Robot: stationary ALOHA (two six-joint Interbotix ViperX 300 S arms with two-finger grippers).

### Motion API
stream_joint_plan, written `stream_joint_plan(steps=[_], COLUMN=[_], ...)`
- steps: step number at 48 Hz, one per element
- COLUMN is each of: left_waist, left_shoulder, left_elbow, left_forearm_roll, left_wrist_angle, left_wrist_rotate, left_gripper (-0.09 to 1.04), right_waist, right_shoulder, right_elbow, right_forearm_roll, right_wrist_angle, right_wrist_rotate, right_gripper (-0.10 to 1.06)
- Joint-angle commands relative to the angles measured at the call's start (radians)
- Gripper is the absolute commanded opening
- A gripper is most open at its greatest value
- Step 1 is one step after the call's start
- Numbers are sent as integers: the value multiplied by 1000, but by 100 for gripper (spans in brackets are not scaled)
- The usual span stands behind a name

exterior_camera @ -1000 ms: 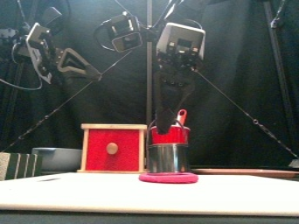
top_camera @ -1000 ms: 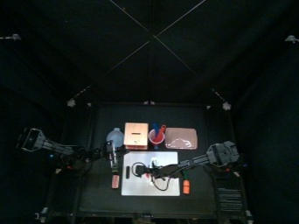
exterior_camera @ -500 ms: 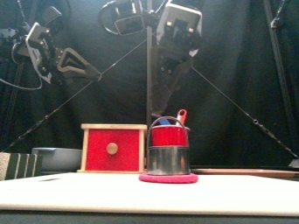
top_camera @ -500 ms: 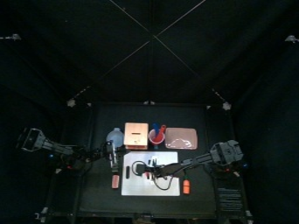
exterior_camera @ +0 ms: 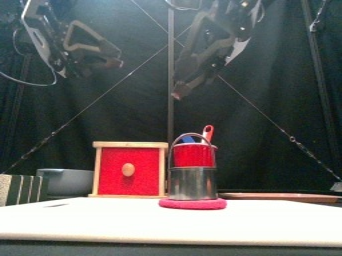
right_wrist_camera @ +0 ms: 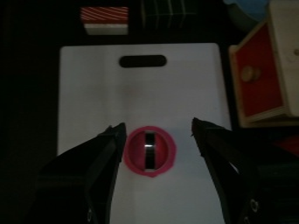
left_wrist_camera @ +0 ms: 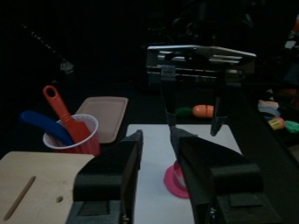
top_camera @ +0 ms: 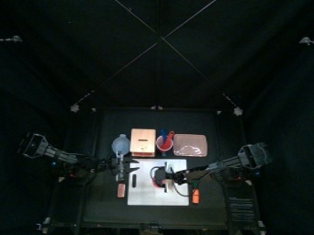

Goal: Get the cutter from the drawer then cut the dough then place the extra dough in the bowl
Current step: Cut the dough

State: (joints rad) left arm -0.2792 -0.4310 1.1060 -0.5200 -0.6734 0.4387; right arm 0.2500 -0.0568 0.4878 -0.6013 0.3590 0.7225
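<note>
Dough (exterior_camera: 194, 203) is lying flat on the middle of the white cutting board (exterior_camera: 80, 218). The cutter (exterior_camera: 195, 181) is standing upright on it, rim down, so pink is showing as a ring all round the metal. I cannot tell whether the cut has gone right through.

I am judging the step in hand to be freeing that outer ring for the bowl. To do it well, I am aiming to lower my right hand (right_wrist_camera: 158, 129) straight down over the board. It should be pinching only the pink outside the metal and peeling slowly, so the cut middle is not dragging along. If the cutter is tipping, my left hand (left_wrist_camera: 155, 136) should be steadying it.

Behind the board's middle the red cup (exterior_camera: 195, 156) is standing. The wooden box (exterior_camera: 130, 170) is sitting behind the board's left half, and the bowl (exterior_camera: 67, 181) is waiting off its back left corner on the tabletop.

My right arm is reaching in over the board's right side, with the hand hanging high above the cutter, pointing down, fingers apart on either side of it. My left hand is hovering high beside the board's left edge, fingers apart and empty, facing across the board toward the cutter.
</note>
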Motion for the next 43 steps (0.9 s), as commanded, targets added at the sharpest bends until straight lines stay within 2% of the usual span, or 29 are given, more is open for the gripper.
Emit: stream_joint_plan(steps=[1,4,8,18,20,29,37,43], left_waist=[-23,-28,-29,-35,-35,-35,-46,-67], left_shoulder=[51,101,189,405,428,451,460,471], left_elbow=[-57,-75,-110,-252,-275,-296,-299,-291], left_forearm_roll=[3,2,-5,-63,-69,-83,-110,-130], left_wrist_angle=[-21,-32,-41,-54,-55,-60,-95,-169], left_wrist_rotate=[-2,-2,-2,0,2,-2,-2,0], left_gripper=[85,89,93,94,94,94,94,94], right_waist=[-21,-40,-51,-84,-94,-135,-184,-235], right_shoulder=[-78,-92,-97,-100,-103,-166,-184,-164], right_elbow=[80,127,173,252,270,354,387,397], right_forearm_roll=[-25,-25,-23,5,3,-100,-129,-120], right_wrist_angle=[-130,-190,-264,-400,-413,-446,-548,-635], right_wrist_rotate=[57,86,92,92,71,31,14,3], right_gripper=[93,93,93,93,93,93,93,93])
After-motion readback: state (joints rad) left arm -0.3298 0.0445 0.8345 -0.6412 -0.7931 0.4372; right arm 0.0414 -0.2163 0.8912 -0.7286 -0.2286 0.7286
